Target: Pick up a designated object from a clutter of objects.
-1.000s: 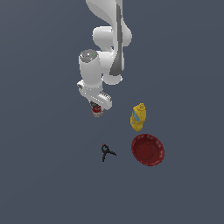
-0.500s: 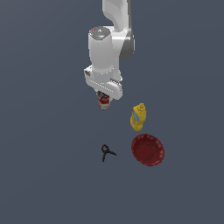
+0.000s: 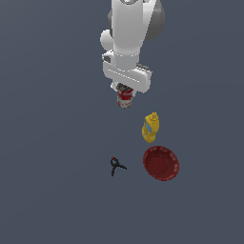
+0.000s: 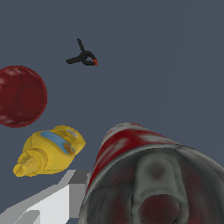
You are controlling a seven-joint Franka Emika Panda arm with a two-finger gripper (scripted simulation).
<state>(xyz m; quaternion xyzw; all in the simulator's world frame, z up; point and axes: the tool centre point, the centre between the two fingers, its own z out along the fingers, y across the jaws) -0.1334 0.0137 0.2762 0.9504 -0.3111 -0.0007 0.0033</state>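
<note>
Up at the top of the exterior view, your white arm [image 3: 127, 33] hangs straight down over the flat grey bench [image 3: 52, 143], and its tool [image 3: 125, 90] is pinching the can [image 3: 125, 98] by its upper end. The can hangs upright below the tool, apart from the other things; whether its base touches the bench you cannot tell from here.

You've got plenty of room. The bench runs bare to every border of both views, with wide open surface on the exterior view's left and along the bottom. No bench edge shows anywhere.

The rest sits in a loose group toward the exterior view's lower right. The yellow bottle [image 3: 150, 127] is nearest the can, with a clear gap between them. Just beside it is the red bowl [image 3: 161, 163], close but whether they touch you cannot tell. The black clamp [image 3: 116, 165] lies on its own to the exterior view's left of the bowl.

Now shapes. In the wrist view the can [image 4: 144, 175] fills the near corner: a cylinder, red-and-white label, dull grey metal end with a ring-shaped tab. One pale grey finger [image 4: 52, 199] lies right against its side. The bottle [image 4: 50, 151] is smooth plastic, squat, narrowing to a ribbed nozzle, with a blue patch on its label. The bowl [image 4: 21, 96] is round, dark red, faintly ribbed, and holds nothing. The clamp [image 4: 82, 57] is thin, forked, with a small red tip.
</note>
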